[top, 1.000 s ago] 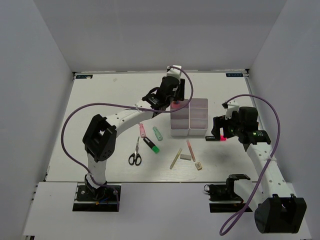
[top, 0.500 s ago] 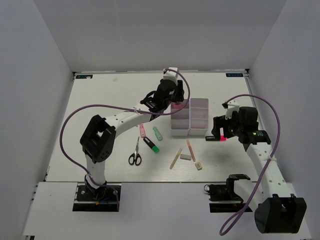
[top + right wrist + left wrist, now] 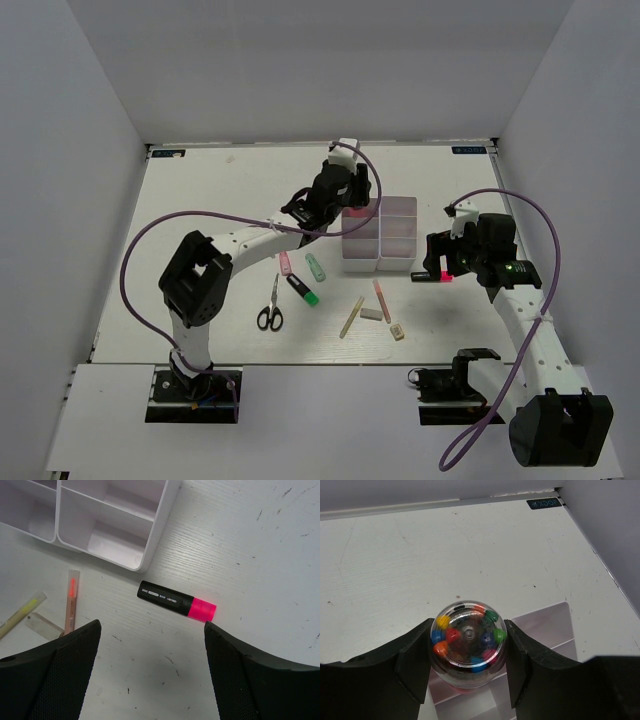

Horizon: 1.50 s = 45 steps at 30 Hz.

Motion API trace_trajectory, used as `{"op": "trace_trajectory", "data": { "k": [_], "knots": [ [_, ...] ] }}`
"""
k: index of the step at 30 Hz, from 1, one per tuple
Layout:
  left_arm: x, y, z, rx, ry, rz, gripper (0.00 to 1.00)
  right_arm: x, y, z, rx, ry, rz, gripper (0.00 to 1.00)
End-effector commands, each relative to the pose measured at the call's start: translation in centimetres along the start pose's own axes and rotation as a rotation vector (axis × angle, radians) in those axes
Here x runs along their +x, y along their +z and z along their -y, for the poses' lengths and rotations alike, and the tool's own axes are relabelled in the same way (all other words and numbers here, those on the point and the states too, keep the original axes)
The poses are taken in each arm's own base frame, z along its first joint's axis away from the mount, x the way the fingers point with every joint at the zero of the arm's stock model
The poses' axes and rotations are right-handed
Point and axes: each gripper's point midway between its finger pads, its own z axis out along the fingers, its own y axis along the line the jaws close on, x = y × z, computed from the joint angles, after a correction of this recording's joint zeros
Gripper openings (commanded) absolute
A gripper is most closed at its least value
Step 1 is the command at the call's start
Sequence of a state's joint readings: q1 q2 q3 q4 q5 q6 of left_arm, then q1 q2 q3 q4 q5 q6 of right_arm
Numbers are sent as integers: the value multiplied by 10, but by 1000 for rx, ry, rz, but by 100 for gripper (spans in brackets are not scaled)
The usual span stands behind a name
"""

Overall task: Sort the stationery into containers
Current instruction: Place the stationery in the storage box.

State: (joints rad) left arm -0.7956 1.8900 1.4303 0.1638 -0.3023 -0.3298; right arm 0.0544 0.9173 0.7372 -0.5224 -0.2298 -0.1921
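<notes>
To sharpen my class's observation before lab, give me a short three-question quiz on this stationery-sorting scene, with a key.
1. What does the left gripper grip?
2. Where does the black-pink marker lie? A: inside a bin. B: on the table beside the bins, under the open right gripper. C: in the left gripper.
3. True or false: the scissors lie on the table, outside the bins.
Key: 1, the clear tub of coloured beads; 2, B; 3, true.
</notes>
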Motion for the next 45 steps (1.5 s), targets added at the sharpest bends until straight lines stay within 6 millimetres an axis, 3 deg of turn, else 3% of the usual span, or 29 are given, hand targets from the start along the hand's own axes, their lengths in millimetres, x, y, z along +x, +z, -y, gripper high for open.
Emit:
{"op": "trace_trajectory", "data": {
  "k": [1, 6, 28, 33, 41, 45],
  "knots": [
    [-17, -13, 13, 35, 8, 7, 0, -13, -2, 1, 3, -26, 38, 85],
    [-30, -11, 16, 36, 35, 28, 0, -13, -3, 2, 5, -24, 38, 85],
    [0, -13, 22, 45, 172, 46, 0, -13, -2, 2, 4, -25, 37, 85],
    [2, -13, 15, 22, 175, 47, 5, -13, -2, 1, 0, -28, 37, 85],
    [-7, -10, 19, 26, 195, 61, 0, -12, -2, 0, -3, -27, 34, 85],
    [0, -12, 18, 24, 197, 47, 14, -12, -2, 1, 0, -27, 34, 85]
  ]
}}
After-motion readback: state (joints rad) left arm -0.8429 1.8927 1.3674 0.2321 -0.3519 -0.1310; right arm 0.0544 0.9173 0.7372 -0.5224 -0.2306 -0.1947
